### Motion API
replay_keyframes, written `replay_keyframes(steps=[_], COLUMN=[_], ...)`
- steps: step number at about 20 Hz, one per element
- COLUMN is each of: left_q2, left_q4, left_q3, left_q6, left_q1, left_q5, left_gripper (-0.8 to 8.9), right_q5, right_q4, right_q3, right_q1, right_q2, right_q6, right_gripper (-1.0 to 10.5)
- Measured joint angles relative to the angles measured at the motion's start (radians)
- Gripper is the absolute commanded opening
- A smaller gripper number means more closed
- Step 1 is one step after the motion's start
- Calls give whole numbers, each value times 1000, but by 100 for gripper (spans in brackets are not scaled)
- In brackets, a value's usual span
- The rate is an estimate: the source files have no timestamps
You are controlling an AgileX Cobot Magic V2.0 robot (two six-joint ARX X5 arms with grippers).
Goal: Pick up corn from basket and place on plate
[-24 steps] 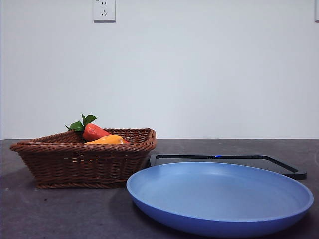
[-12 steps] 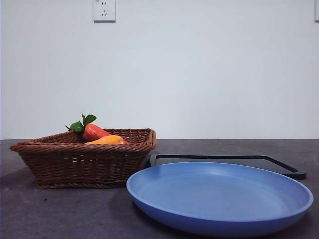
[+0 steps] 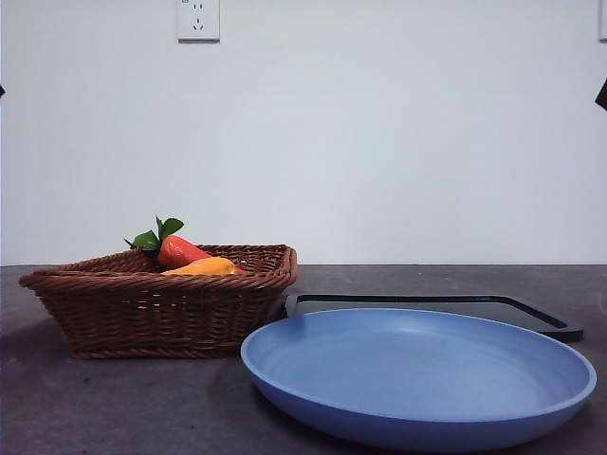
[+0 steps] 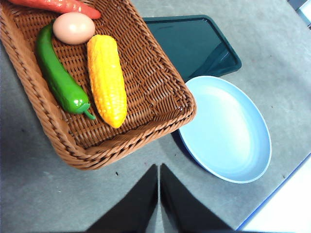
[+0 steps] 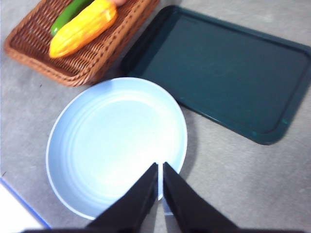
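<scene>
The corn (image 4: 106,80) lies lengthwise in the brown wicker basket (image 4: 150,82), between a green pepper and the basket's bare floor. Across the table only its orange-yellow top (image 3: 201,268) shows over the basket (image 3: 161,308) rim. The blue plate (image 3: 417,374) sits bare beside the basket. My left gripper (image 4: 159,167) hovers shut high above the table just outside the basket's rim. Shut as well, my right gripper (image 5: 160,165) hangs over the plate (image 5: 116,145) edge, with the corn (image 5: 82,26) far from it.
A green pepper (image 4: 58,77), a pinkish egg-like item (image 4: 74,27) and a red carrot (image 3: 180,251) share the basket. A dark flat tray (image 5: 223,73) lies behind the plate. Black arm tips (image 3: 601,95) show at the front view's top corners.
Small black arm tips have come into the front view's two top corners. The basket, corn and plate have not moved.
</scene>
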Motion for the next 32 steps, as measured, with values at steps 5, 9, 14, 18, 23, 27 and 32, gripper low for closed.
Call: replay_keyframes(steps=[5, 9, 14, 18, 23, 27, 32], left_q2=[0, 0, 0, 0, 0, 0, 0], left_q4=[23, 34, 47, 47, 47, 47, 47], left_q3=[0, 0, 0, 0, 0, 0, 0], left_q6=[6, 5, -6, -10, -11, -14, -14], left_q1=[0, 0, 0, 0, 0, 0, 0], left_q5=[-1, -1, -1, -1, -1, -2, -2], left_gripper=[360, 417, 417, 417, 416, 416, 416], right_q5=[4, 49, 48, 44, 40, 15, 14], right_q4=[2, 18, 25, 77, 159, 206, 230], right_q3=[0, 0, 0, 0, 0, 0, 0], right_q1=[1, 1, 8, 40, 64, 79, 96], right_q2=[2, 16, 149, 328, 551, 663, 731], right_q6=[0, 31, 72, 83, 84, 84, 89], right_gripper=[243, 320, 313, 313, 313, 269, 98])
